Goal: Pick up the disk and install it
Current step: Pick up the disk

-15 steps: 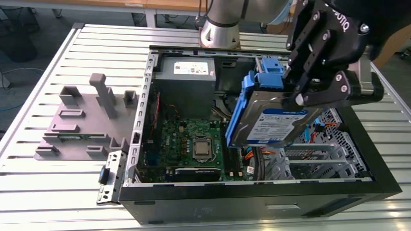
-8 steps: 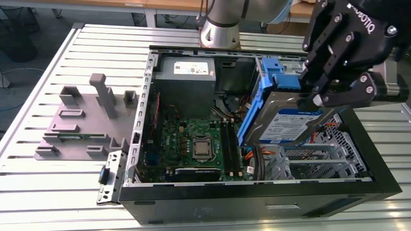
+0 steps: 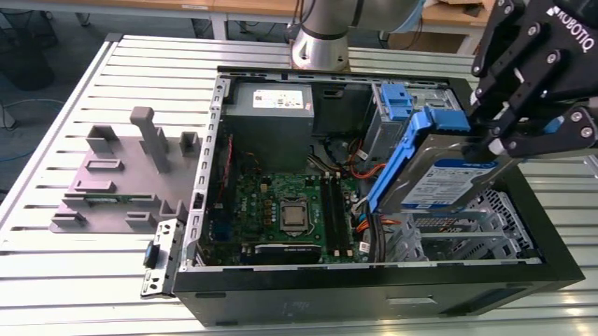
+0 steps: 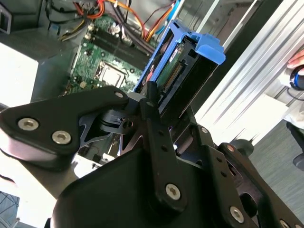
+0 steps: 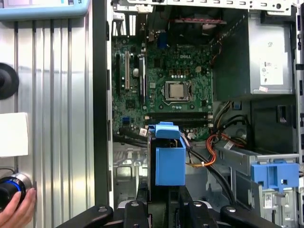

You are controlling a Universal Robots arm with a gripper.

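My pincer (image 3: 505, 140) clamped tight on one end of the disk (image 3: 447, 180), disk tilted in the air over the open computer case (image 3: 374, 299), above the metal cage (image 3: 477, 225) beside the green board (image 3: 273, 203), a hand (image 5: 15, 212) outside the case.

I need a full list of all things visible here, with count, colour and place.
table: one, silver, slatted, under everything
computer case: one, black, open, on the table
disk: one, silver-grey in blue caddy, tilted, raised over the case
motherboard: one, green, on the case floor
power supply: one, grey, case's far corner
bracket: one, blue, in the bay beyond the disk
fixture: one, grey, on the table, exterior view's left
hand: one, a person's, at the table outside the case
arm: one, silver, behind the case
gripper: one, black, shut on the disk
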